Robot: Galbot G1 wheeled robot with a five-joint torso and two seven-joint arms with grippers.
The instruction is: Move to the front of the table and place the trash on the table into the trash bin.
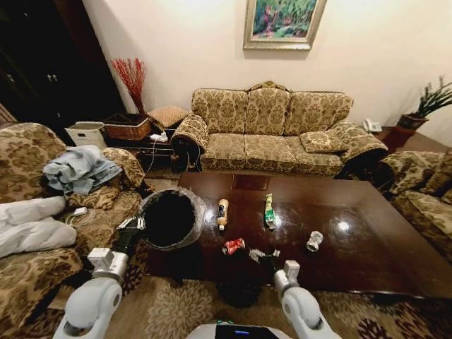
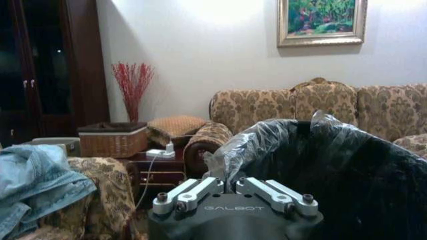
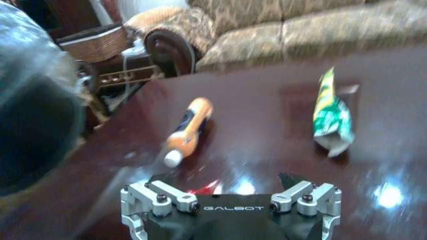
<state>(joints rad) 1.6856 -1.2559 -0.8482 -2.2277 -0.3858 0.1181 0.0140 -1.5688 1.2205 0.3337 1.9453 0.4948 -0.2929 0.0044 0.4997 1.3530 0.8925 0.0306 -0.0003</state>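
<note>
Home living rm, floral sofa [image 1: 272,127], framed painting [image 1: 282,21], coffee table [image 1: 353,254]

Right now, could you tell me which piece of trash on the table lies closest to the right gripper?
The red can, lying crushed just beside the right gripper; the bottle, green tube and silver can lie farther off.

Right gripper [image 1: 263,257] jaws too small in head view; fingertips cut off by right wrist view's lower edge. Red can [image 3: 203,188] mostly hidden behind the gripper body. Trash bin [image 2: 347,170] cut off at left wrist view's right edge. Tabletop [image 1: 395,240] runs past head view's right edge.
</note>
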